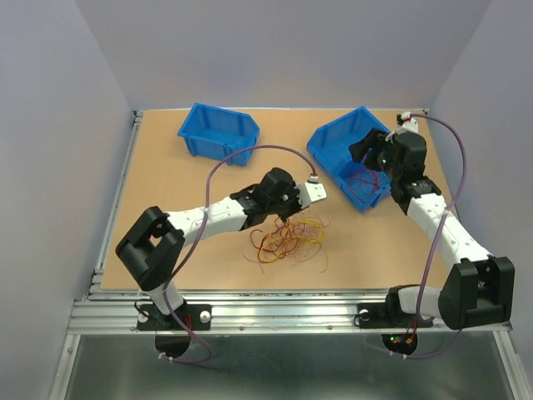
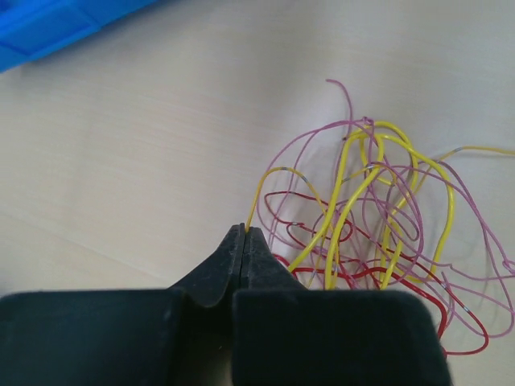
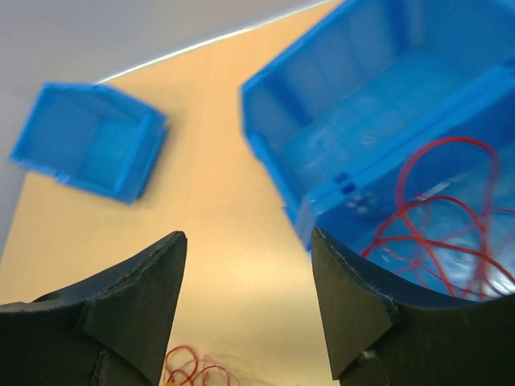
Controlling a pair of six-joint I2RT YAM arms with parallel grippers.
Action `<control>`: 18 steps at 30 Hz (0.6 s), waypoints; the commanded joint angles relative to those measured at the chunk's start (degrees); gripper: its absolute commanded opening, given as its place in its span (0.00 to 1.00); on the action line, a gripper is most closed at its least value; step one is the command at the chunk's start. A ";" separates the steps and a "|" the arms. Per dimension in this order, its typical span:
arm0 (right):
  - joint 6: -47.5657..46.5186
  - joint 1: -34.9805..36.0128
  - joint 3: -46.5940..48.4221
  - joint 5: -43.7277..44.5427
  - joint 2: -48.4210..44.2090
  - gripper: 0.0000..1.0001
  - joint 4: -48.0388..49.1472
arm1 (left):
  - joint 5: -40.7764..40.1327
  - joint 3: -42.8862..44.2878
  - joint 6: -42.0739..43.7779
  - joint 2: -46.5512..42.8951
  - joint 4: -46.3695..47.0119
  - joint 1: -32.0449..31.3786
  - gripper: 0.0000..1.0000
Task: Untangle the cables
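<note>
A tangle of thin yellow, red and pinkish cables [image 1: 291, 237] lies on the table's middle front. My left gripper [image 1: 281, 218] sits at its back edge. In the left wrist view the gripper [image 2: 244, 231] is shut on a yellow wire [image 2: 259, 193] that loops up into the tangle [image 2: 378, 217]. My right gripper [image 1: 368, 155] hovers over the right blue bin [image 1: 333, 137], open and empty [image 3: 249, 235]. Loose red cables [image 1: 364, 183] lie in that bin, also seen in the right wrist view [image 3: 438, 229]. A bit of the tangle [image 3: 189, 371] shows between the right fingers.
A second blue bin [image 1: 218, 132] stands at the back left and also shows in the right wrist view [image 3: 88, 141]. The right bin's wall [image 3: 278, 161] is close to my right finger [image 3: 354, 305]. Purple arm cables arc over both arms.
</note>
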 commanded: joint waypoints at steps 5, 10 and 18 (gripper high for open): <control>0.48 2.57 -8.42 -28.18 -2.11 0.70 26.77 | 0.21 -4.43 -8.66 -19.91 11.07 7.30 0.00; -2.69 7.93 -8.68 -31.60 0.70 0.71 30.02 | 1.61 -5.58 -11.39 -26.60 13.09 9.50 0.00; -8.91 17.94 -8.60 -33.29 4.65 0.71 35.30 | 4.16 10.03 -12.63 -27.50 1.26 9.86 0.00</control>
